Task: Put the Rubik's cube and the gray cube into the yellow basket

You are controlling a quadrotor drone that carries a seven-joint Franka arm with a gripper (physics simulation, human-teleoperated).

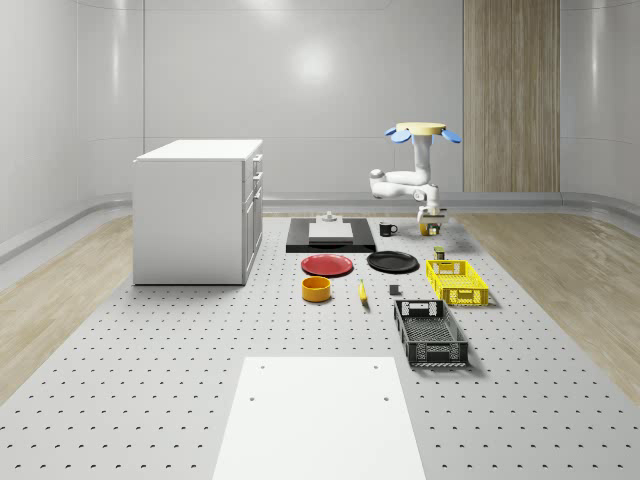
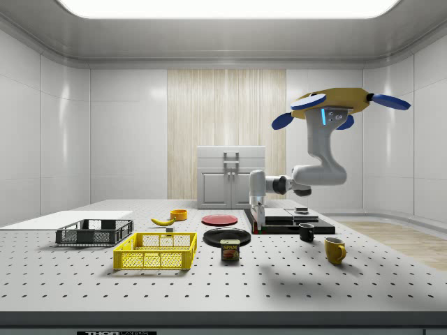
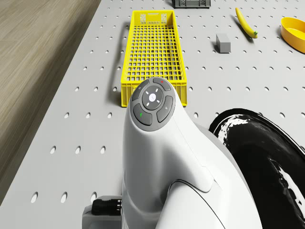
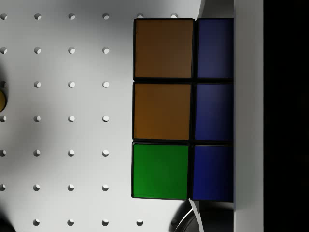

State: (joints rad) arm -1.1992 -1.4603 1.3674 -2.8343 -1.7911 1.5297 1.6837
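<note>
Rubik's cube (image 4: pixel 183 108): close under the wrist camera, beside the black plate (image 3: pixel 267 157); jaws' state, closed on it. Drone (image 2: pixel 332 105) hovers above. You should carry it to the yellow basket. Gray cube (image 3: pixel 222 43): beside yellow basket (image 3: pixel 152 52).

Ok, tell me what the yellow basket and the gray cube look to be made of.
The yellow basket looks like molded plastic: uniform bright color, open lattice floor and slotted walls, little gloss. The gray cube on the table beside it reads as a matte solid block, perhaps plastic or painted wood; its flat, even gray with no shine leaves that open.
</note>
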